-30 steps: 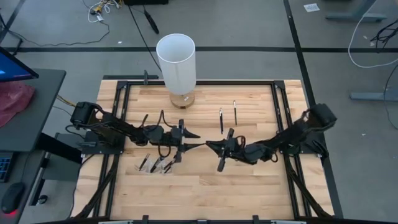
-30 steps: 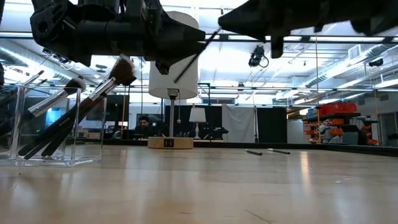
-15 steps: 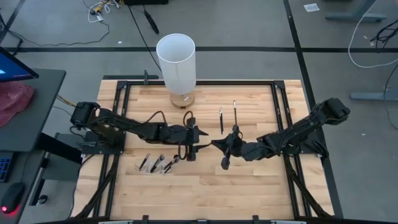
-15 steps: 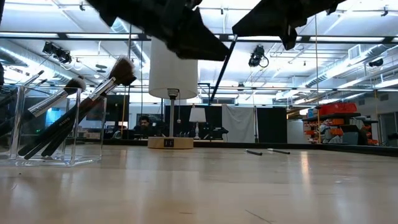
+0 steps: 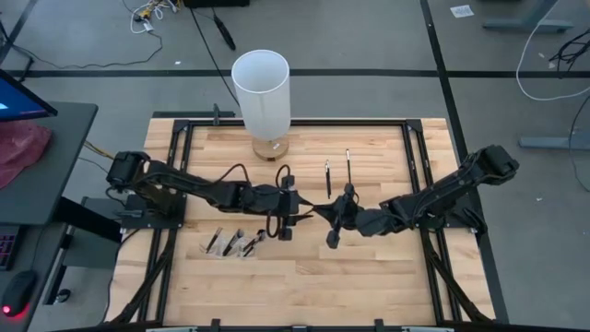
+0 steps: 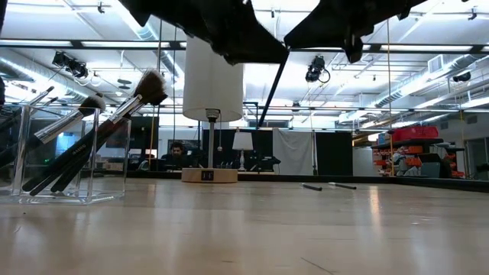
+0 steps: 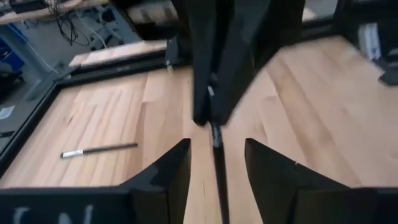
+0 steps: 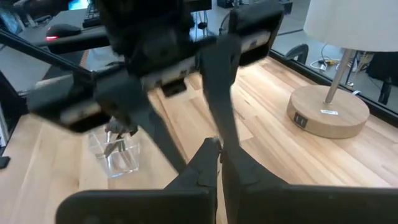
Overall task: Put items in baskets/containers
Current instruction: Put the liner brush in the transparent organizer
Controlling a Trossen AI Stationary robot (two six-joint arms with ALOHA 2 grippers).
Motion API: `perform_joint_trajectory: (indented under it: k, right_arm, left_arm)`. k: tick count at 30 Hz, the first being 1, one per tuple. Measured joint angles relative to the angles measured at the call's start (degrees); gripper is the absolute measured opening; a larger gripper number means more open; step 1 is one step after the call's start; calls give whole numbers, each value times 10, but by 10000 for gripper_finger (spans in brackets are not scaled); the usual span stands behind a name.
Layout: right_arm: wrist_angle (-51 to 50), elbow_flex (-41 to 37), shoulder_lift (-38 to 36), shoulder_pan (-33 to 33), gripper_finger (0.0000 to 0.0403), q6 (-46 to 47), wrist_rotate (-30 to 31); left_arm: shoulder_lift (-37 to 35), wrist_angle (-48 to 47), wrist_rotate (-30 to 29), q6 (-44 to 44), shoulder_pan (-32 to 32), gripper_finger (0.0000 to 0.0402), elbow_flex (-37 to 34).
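High view had the right gripper (image 5: 318, 212) clenched on a thin dark makeup brush (image 5: 334, 231), left gripper (image 5: 302, 210) parted around its tip above the wooden worktop (image 5: 387, 277).

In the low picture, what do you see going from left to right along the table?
Clear container with brushes → white lamp on its round wooden base → two brushes lying flat on the table.

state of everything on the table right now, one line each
left tool: open around the held brush
right tool: shut on brush
held brush: off the table, tilted
clear container: upright, brushes leaning inside
two brushes: lying flat
white lamp: upright
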Motion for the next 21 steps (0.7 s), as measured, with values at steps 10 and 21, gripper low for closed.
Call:
perform_joint_trajectory:
  k: [10, 21]
  right_arm:
    - [2, 0, 0, -2, 0, -2, -2]
    - [-2, 0, 0, -2, 3, -6, -8]
  left_arm:
    - [37, 32, -33, 0, 0, 125, 0]
    - [34, 39, -10, 1, -5, 18, 0]
